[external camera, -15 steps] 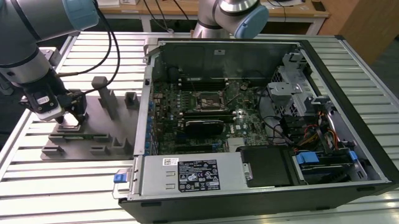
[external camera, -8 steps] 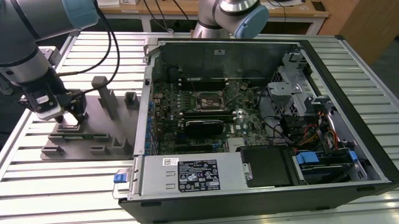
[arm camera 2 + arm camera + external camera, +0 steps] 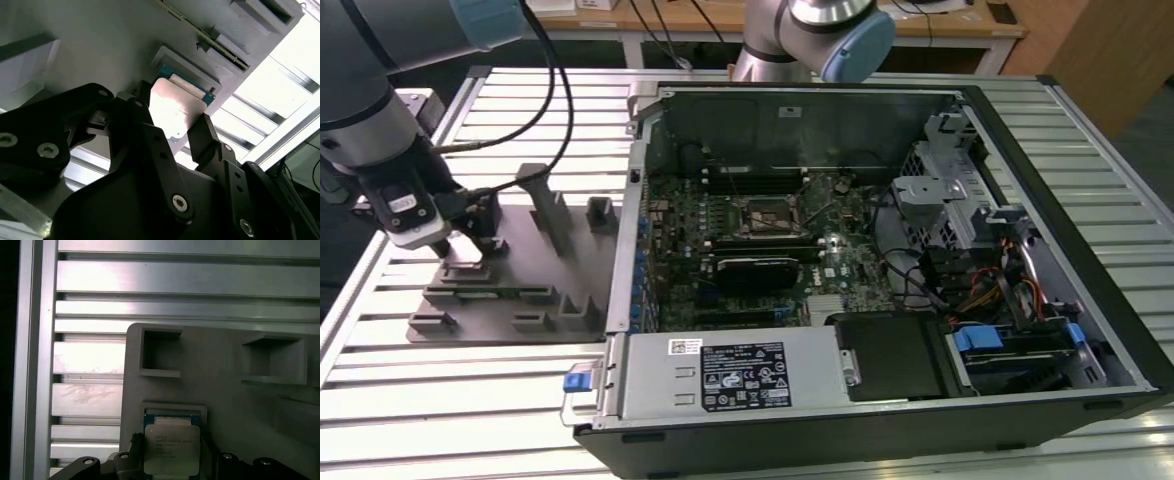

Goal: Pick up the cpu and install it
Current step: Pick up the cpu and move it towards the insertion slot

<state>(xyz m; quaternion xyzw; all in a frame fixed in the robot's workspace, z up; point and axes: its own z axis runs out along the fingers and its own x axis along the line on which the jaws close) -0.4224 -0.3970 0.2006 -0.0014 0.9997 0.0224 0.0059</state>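
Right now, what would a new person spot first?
The big open computer case sits in the exterior view's middle and right, green motherboard showing. On the exterior view's left, the end effector hangs over the grey fixture tray; in both wrist views it grips the shiny cpu.

Blown-out glare, deep dark shadows
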